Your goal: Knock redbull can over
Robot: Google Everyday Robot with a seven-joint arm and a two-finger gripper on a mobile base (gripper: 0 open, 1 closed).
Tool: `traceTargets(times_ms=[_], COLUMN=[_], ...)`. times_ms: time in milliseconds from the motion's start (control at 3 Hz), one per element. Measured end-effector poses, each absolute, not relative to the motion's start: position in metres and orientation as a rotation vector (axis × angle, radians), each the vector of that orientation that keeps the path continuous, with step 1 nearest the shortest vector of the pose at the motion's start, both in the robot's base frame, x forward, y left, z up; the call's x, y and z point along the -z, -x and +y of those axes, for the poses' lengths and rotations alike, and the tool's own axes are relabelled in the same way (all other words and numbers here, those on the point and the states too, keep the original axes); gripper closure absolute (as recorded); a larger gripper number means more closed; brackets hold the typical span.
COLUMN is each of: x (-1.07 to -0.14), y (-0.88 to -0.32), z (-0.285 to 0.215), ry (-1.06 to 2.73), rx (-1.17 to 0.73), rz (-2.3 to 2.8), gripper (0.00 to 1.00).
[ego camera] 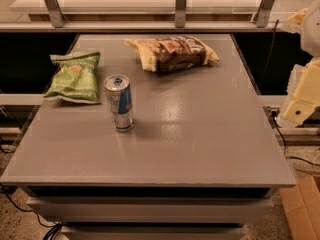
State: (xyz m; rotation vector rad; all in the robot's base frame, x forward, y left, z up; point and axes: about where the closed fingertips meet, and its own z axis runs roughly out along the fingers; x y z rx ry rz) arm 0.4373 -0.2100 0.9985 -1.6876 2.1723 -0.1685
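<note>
The redbull can (pixel 119 102) stands upright on the grey table (pixel 200 134), left of the middle. It is slim, silver and blue, with a silver pull-tab top. My gripper (pixel 300 101) shows as pale cream parts of the arm at the right edge of the view, beyond the table's right side and far from the can. It touches nothing on the table.
A green snack bag (pixel 75 77) lies just left of and behind the can. A brown-and-yellow snack bag (pixel 172 53) lies at the back middle. A railing with metal posts (pixel 180 4) runs behind the table. A cardboard box (pixel 302 206) sits on the floor at the lower right.
</note>
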Motion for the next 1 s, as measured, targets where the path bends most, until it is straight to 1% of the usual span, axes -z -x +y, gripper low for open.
traceTargets(times_ms=[333, 667, 1000], x=[-0.999, -0.999, -0.989], y=[-0.437, -0.441, -0.451], z=[-0.21, -0.204, -0.178], ry=[1.687, 1.689, 1.703], rx=[0.168, 0.107, -0.061], rz=[2.172, 2.154, 2.106], gripper=[0.0, 0.0, 0.0])
